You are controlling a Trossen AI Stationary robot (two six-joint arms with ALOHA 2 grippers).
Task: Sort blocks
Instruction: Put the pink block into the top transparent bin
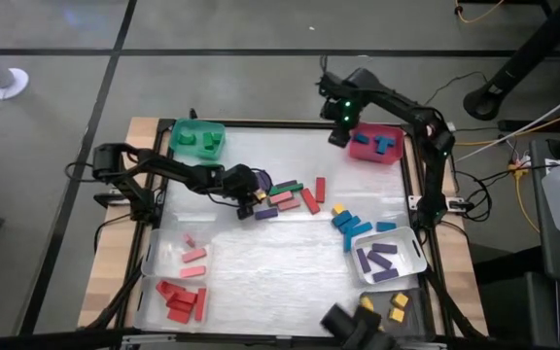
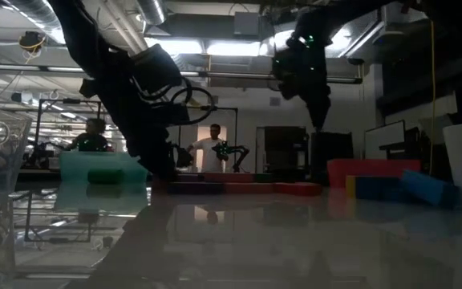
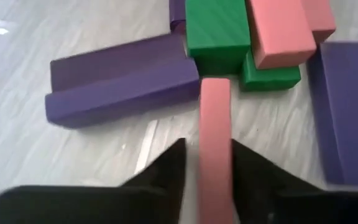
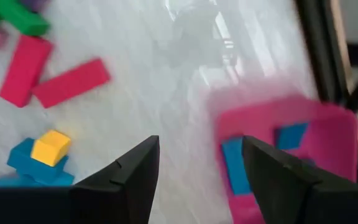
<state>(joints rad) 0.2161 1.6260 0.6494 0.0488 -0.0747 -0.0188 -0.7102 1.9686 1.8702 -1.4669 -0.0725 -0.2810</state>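
Risk first: left gripper (image 3: 207, 168) has its fingers round a pink bar (image 3: 215, 134), closing on it but grip not firm yet, at the mixed pile (image 1: 285, 197) mid-table. Bar's far end nearly butts a green block (image 3: 217, 28), w/ purple bars (image 3: 120, 81) just beside, so lifting crooked could drag or topple neighbours, I'd guess. Beyond the pile, right gripper (image 4: 199, 165) hangs open and empty beside the red bin (image 1: 375, 144), blue blocks (image 4: 291, 135) inside.
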